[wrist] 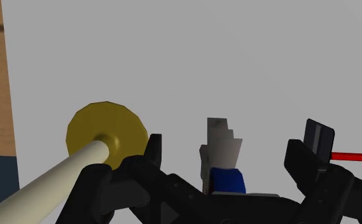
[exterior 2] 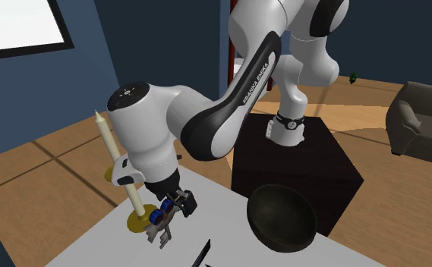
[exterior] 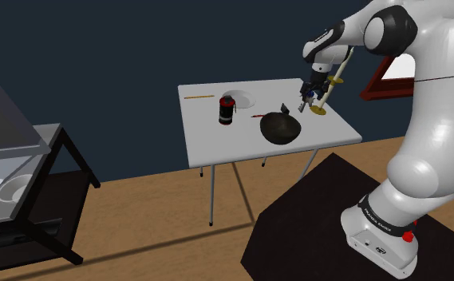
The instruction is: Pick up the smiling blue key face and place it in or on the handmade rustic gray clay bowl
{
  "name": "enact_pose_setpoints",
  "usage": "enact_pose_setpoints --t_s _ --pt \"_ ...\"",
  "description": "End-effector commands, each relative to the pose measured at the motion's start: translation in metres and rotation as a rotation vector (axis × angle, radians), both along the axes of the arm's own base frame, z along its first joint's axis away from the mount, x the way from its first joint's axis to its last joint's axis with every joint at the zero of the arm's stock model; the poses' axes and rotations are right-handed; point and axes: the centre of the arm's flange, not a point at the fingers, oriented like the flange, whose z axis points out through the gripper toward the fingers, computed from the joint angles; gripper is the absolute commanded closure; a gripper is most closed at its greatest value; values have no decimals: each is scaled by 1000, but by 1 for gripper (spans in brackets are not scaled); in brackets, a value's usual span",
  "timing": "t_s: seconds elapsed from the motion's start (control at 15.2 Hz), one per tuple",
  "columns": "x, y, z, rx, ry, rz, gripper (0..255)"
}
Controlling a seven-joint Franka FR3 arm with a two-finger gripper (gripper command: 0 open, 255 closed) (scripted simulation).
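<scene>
The key has a blue head (wrist: 227, 180) and a pale grey blade (wrist: 221, 143); it sits between my gripper's (wrist: 233, 145) two black fingers. The fingers stand wide apart and neither touches the key, so the gripper is open. In the second exterior view the gripper (exterior 2: 170, 218) is low over the white table, with the key (exterior 2: 159, 218) right under it. The dark, rough bowl (exterior: 280, 128) stands on the table's near side, to the shoulder view's left of the gripper (exterior: 307, 100). The bowl (exterior 2: 281, 216) holds nothing.
A cream candle (exterior 2: 118, 161) on a gold base (wrist: 104, 132) stands right beside the gripper. A red-and-black can (exterior: 227, 110), a white plate (exterior: 239, 98), a pencil (exterior: 199, 96) and a thin red stick (wrist: 356, 156) also lie on the table (exterior: 217, 140). A dark shelf unit (exterior: 25, 191) stands at the shoulder view's left.
</scene>
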Motion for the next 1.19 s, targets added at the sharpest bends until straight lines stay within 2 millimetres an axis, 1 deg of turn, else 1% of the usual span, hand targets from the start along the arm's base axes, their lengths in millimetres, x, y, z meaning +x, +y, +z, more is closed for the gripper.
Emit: enact_pose_setpoints --t_s 0.0,0.59,1.12 --pt "-2 -1 -1 0 2 -2 255" --pt "-1 -1 -1 0 2 -2 255" --pt "-1 -1 41 0 2 -2 255"
